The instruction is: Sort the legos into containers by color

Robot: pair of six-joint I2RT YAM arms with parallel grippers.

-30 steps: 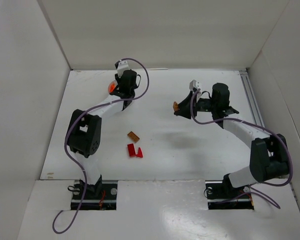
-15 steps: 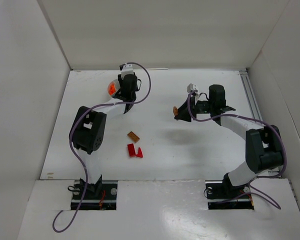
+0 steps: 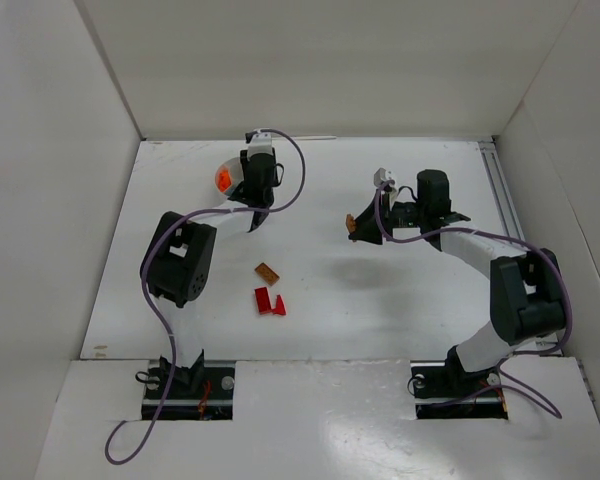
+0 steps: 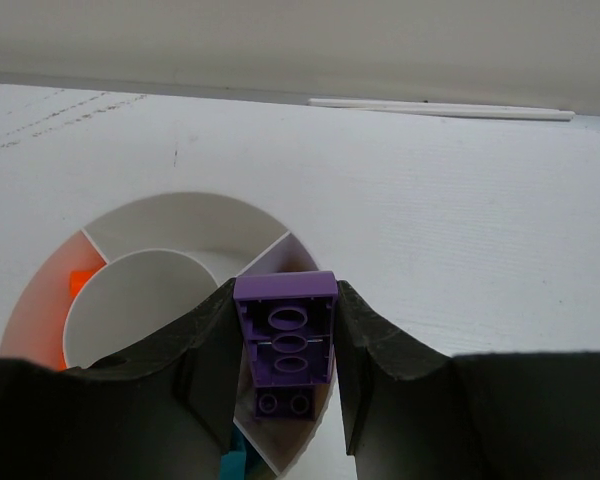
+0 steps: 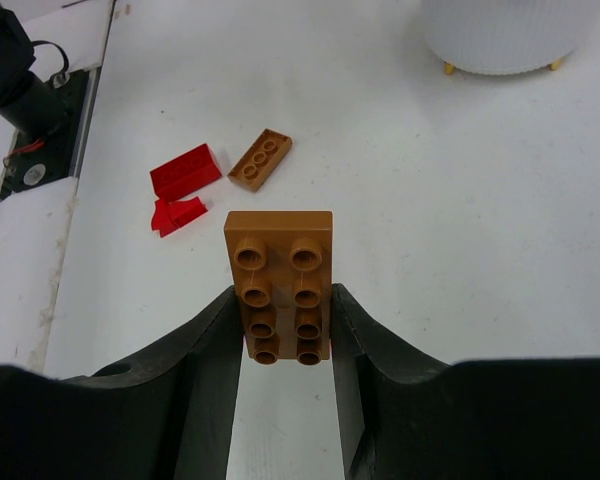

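Over the white divided dish [image 4: 180, 212], left gripper [image 4: 285, 310]: we see it clamped on a purple brick [image 4: 284, 335].
Right gripper [image 5: 282, 300]: clamped on a brown-orange plate [image 5: 278, 250].
Table [image 5: 460, 200] beyond: we spot red bricks [image 5: 185, 172] beside a loose brown-orange plate [image 5: 260, 159].

Purple brick [image 4: 285, 330], plain, one shade throughout. White dish [image 4: 180, 215], with a bright orange piece [image 4: 80, 283] at nine o'clock of its well and a teal piece [image 4: 238, 465] at five o'clock. Brown-orange eight-stud plate [image 5: 280, 285], unpatterned. At eleven o'clock from it a smaller brown-orange plate [image 5: 260, 160]; at ten o'clock a red brick [image 5: 185, 172] and a red scrap [image 5: 178, 213]. Plain white table [image 5: 430, 200].
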